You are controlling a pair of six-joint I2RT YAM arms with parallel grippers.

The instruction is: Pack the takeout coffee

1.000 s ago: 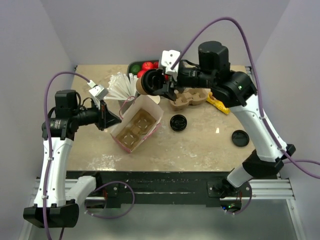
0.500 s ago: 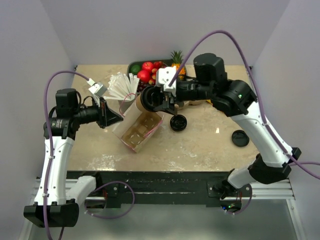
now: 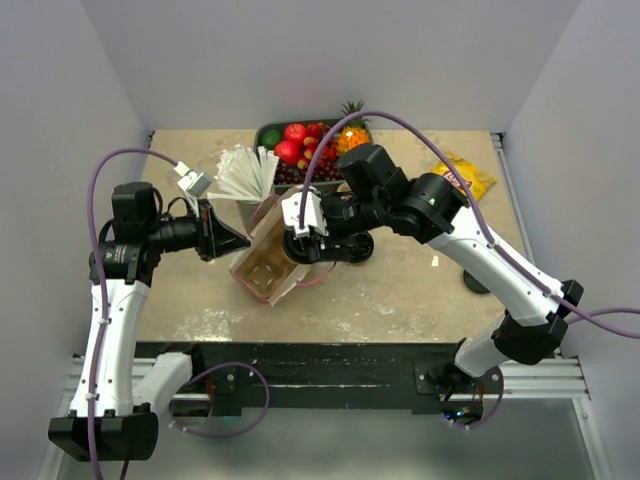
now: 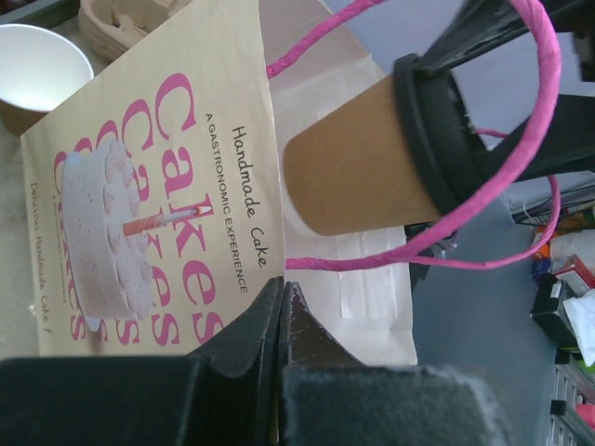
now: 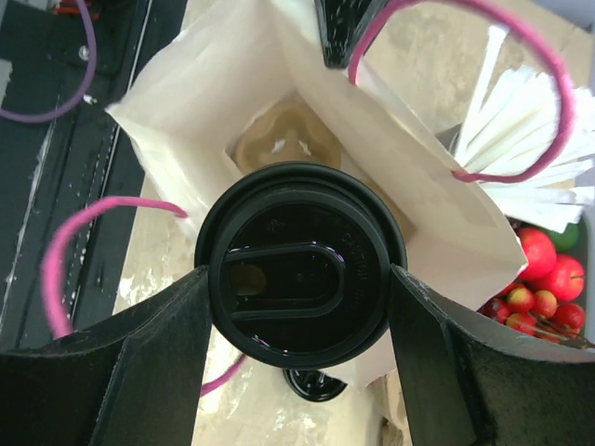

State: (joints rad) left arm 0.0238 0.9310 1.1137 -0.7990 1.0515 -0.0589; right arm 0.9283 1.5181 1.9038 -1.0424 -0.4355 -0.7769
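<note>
Kraft-brown under a round black lid, the coffee (image 4: 358, 167) sits at the open mouth of the bag (image 4: 139, 186), clamped in the right gripper (image 5: 299, 288). Left gripper (image 4: 282, 321) pinches the bag edge.

We see a paper cake bag (image 4: 139, 186) with pink cord handles (image 4: 353, 263), tilted open on the table (image 3: 400, 300). Behind it sit a fruit tray (image 3: 263, 128) and a fan of white paper strips (image 3: 240, 172). A yellow snack packet (image 3: 462, 177) lies far right. A lidless paper cup (image 4: 33, 70) stands near a pulp cup carrier (image 4: 121, 23).
</note>
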